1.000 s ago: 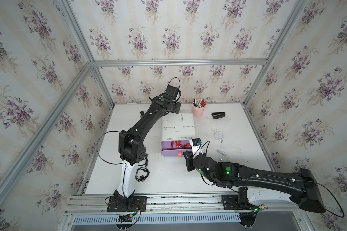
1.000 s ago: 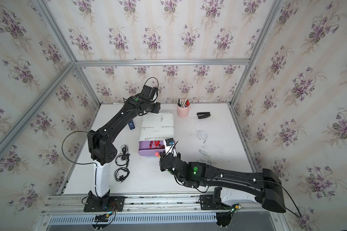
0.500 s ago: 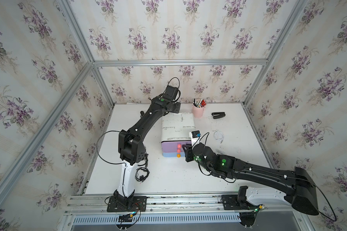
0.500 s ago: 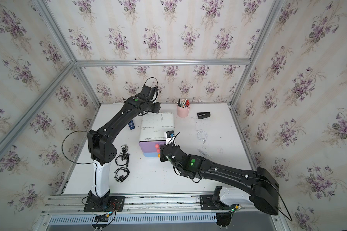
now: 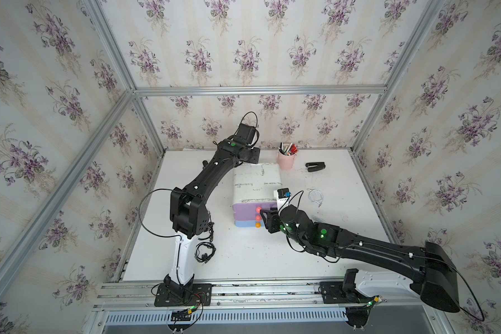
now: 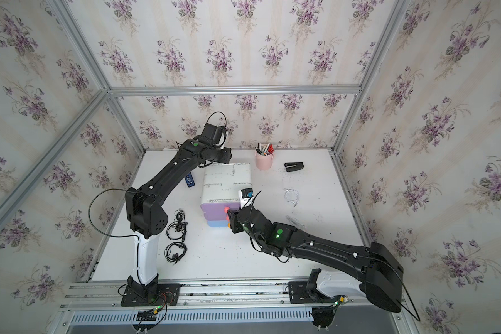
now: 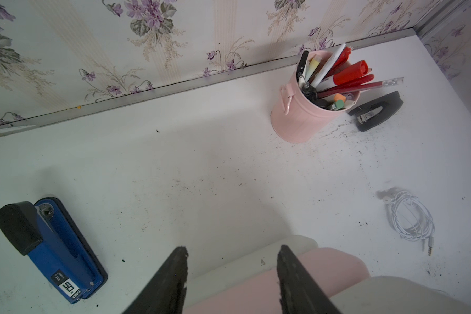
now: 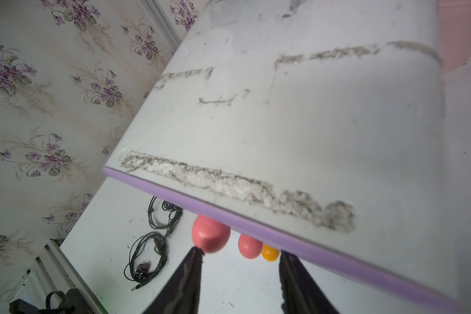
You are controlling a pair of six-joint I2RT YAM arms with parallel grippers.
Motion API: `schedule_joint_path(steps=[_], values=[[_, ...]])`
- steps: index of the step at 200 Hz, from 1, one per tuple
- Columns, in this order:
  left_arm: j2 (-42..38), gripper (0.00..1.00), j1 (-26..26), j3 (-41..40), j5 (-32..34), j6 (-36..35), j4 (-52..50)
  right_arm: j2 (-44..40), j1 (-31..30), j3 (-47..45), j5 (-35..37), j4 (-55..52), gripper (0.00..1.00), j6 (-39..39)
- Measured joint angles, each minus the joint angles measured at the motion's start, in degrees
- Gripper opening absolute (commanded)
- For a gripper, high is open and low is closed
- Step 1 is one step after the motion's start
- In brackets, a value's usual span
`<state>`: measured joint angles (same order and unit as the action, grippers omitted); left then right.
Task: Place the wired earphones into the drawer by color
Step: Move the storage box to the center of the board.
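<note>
Plainly, the drawer unit [image 5: 256,185] stood mid-table, scuffed white top up. All three fronts were pushed in, two purple above one blue, so whatever lay inside was hidden. Three knobs ran down those fronts: an upper pink knob [image 8: 211,236], a lower pink knob [image 8: 249,246] and an orange knob [image 8: 270,252] at the bottom.

The right gripper [image 8: 239,250] sat at the fronts with its jaws spread apart, pinching nothing. One fingertip [image 8: 193,261] was right at the upper pink knob, though I could not tell whether it touched. The left gripper [image 7: 232,248] hung over the unit's rear edge, its jaws likewise spread, with the unit's back corner showing between them. Whether they pressed on it could not be told.

The wired earphones in sight all lay out on the table [image 5: 243,260]. The black earphones [image 6: 176,224] were coiled beside the left arm's base, with a second black bundle [image 6: 175,251] just beside them, farther from the rail. The white earphones [image 5: 315,196] lay coiled on the unit's other side, well apart from the black ones.

The pink cup [image 7: 305,119] stood upright by the back wall, crammed with pens, red markers and small erasers poking above its rim. A black stapler [image 7: 375,111] lay just beside it. A blue stapler [image 7: 52,250] lay on the unit's opposite side, near the left arm.
</note>
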<state>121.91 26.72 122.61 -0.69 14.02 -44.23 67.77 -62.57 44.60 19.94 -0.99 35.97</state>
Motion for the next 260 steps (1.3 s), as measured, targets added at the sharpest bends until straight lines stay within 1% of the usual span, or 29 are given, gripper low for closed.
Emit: schedule_joint_path(steps=[32,50,69,96,118,136,164,186,200,221,260], values=[[-0.8,0.71,-0.7,-0.5,-1.1,0.4,-2.5,-7.0,0.0,-8.0,-3.7,1.7,0.59,4.6],[-1.2,0.72,-1.2,-0.9,-1.2,0.4,-4.0,-8.9,0.0,-12.8,-5.6,4.2,0.60,7.9],[-1.6,0.74,-1.5,-1.5,-1.2,0.4,-4.6,-7.6,-0.1,-15.5,-7.7,7.0,0.61,11.1],[-2.3,0.78,-1.7,-2.2,-1.2,0.4,-5.3,-5.2,-1.0,-15.9,-9.0,11.9,0.62,14.0],[-2.3,0.88,-2.0,-2.2,-1.2,0.6,-5.7,-4.3,-1.4,-16.4,-9.0,15.5,0.63,15.4],[-2.3,1.00,-2.2,-2.0,-1.2,0.9,-6.1,-4.0,-2.1,-17.3,-8.8,17.6,0.63,16.8],[-3.2,0.99,-2.3,-0.9,-1.2,1.0,-7.5,-3.4,-3.4,-18.3,-8.5,20.0,0.64,18.6],[-5.4,0.99,-2.4,-1.1,-1.2,1.0,-7.5,-1.8,-4.5,-18.1,-7.8,21.9,0.64,19.6],[-7.8,0.99,-2.4,-3.1,-0.9,1.3,-7.5,-0.9,-5.2,-17.6,-7.4,22.2,0.63,20.1],[-12.5,0.99,-2.7,-8.2,-0.1,1.9,-7.3,-1.1,-6.0,-17.0,-6.9,20.9,0.62,21.2],[-24.1,0.99,-3.2,-21.4,0.5,5.5,-5.4,-6.9,-5.3,-18.6,-3.6,15.6,0.63,22.5]])
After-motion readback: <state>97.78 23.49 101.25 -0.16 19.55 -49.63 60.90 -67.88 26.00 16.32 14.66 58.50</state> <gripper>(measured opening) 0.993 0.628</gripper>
